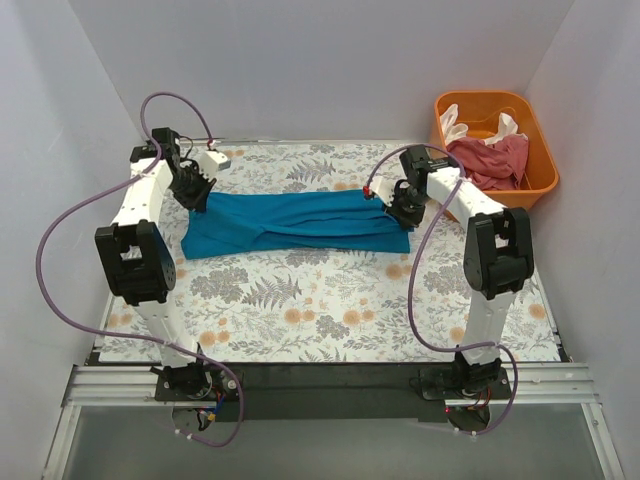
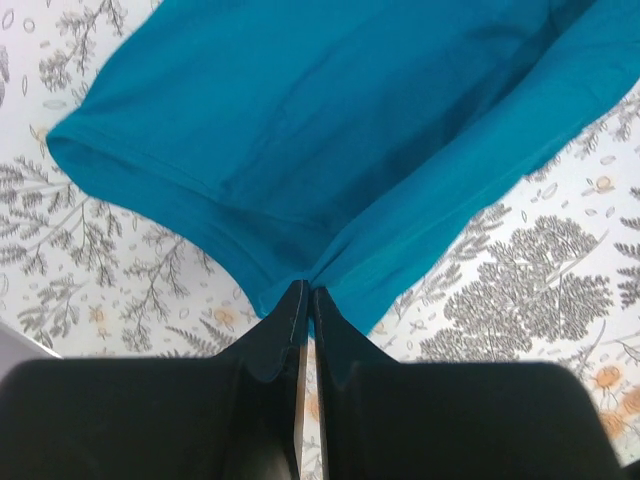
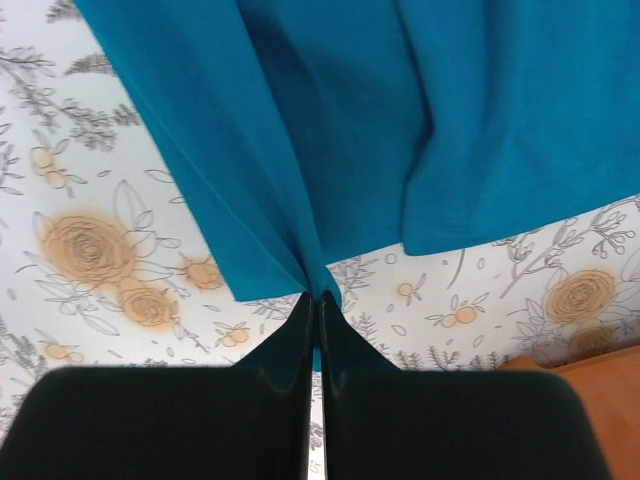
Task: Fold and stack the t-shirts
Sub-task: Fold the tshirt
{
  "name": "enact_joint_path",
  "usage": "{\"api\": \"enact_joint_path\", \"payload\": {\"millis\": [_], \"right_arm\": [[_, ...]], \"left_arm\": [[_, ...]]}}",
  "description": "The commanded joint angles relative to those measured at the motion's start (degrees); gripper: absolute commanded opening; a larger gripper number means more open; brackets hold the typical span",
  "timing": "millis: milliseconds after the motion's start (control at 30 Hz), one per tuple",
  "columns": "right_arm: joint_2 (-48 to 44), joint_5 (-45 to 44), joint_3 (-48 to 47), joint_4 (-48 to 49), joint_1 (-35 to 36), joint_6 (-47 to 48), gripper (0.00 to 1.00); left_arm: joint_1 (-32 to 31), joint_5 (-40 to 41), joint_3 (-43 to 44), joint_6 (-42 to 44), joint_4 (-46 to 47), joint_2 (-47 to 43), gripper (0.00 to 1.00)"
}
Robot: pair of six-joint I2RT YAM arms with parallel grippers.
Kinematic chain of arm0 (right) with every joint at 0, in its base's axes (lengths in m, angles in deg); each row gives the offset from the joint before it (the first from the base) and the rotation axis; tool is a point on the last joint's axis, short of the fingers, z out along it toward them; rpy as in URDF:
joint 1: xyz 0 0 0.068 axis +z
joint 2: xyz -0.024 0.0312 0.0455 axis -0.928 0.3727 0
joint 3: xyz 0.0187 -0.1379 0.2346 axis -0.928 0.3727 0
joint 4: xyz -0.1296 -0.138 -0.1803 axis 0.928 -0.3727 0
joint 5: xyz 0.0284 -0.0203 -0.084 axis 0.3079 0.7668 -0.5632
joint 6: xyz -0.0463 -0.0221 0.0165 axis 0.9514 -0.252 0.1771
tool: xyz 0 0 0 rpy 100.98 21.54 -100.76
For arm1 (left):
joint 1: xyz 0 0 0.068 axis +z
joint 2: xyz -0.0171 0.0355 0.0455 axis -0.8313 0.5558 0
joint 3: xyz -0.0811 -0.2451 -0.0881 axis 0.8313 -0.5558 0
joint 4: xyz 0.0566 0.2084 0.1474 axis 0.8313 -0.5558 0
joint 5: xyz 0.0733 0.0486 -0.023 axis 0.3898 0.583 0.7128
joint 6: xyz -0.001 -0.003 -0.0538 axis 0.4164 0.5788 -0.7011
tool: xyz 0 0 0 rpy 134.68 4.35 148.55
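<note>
Teal t-shirt point(image 1: 300, 222) lies as a long band across the far half of the bench point(image 1: 300, 300), running left to right, and looks doubled lengthwise going by the overlapping layers. I've got one arm on each end. The left claw point(image 2: 305, 295) is pressed together on a bunched hem at the shirt's left end, near the far-left corner. The right claw point(image 3: 315, 298) is pinching a gathered corner of cloth at the right end, towards the right edge. In both wrist views the fingers are closed to a sliver with fabric drawn into the tips, so that's a real hold on the cloth, not just contact. I'd say the two-end grip is there to fold the shirt lengthwise, with one long edge carried over the other (limp cloth, it'll sag mid-span if lifted unevenly). Pink-red t-shirt point(image 1: 495, 160) and cream-white t-shirt point(image 1: 455, 125) sit crumpled in the orange tub point(image 1: 540, 185) by the far-right corner, not yet folded. Early days.
</note>
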Motion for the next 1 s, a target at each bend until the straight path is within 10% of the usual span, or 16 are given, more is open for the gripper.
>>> {"api": "enact_joint_path", "payload": {"millis": [0,767,967], "right_arm": [[2.4,0.1,-4.7,-2.3,-1.4,3.1,0.01],[13.9,-1.8,-17.2,-3.3,-2.2,3.6,0.01],[12.7,-2.1,-18.7,-4.6,-3.4,-2.3,0.64]], "left_arm": [[-1.3,0.4,3.8,0.7,0.7,2.4,0.00],[-3.2,3.7,11.1,1.1,4.7,13.2,0.10],[0.5,1.0,15.5,-8.1,1.4,14.2,0.30]]}}
